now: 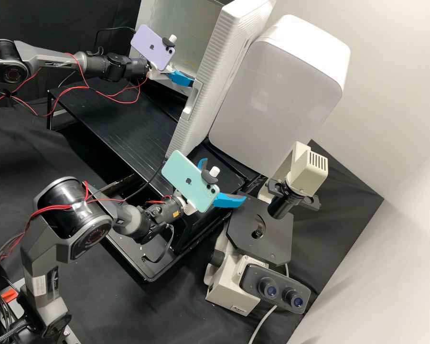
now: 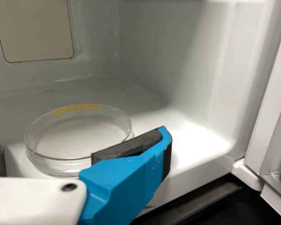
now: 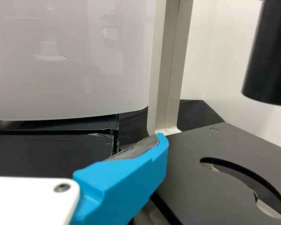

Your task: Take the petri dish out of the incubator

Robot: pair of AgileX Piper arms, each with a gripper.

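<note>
In the high view, the white incubator [image 1: 215, 71] stands at 12 o'clock on the bench with its chamber open toward 7 o'clock. The left gripper [image 1: 182, 78] sits at the mouth of that opening, a lilac phone [image 1: 153, 45] clamped on its wrist. The right gripper [image 1: 229, 199] hangs near the middle of the bench, just beside the black stage [image 1: 272, 239] of the microscope [image 1: 253, 282] at its 5 o'clock; this gripper is released. In the left wrist view, the petri dish [image 2: 77, 138] lies flat on the chamber's white floor. It is clear, round and shallow, with a pale yellow streak [image 2: 77, 108] along the rim on the side away from the gripper. Being round, it has no long axis, and its flat face points straight up. The left gripper is released and spread wide: 1 blue finger [image 2: 131, 180] has its dark pad just beside the dish's rim and the other pad is across the dish, so the dish lies between the 2. I cannot tell whether either touches it. In the right wrist view, the right gripper is over the stage's edge, the incubator's white wall is beside it, and a black cylinder [image 3: 269, 51] hangs above the stage's slot.
</note>
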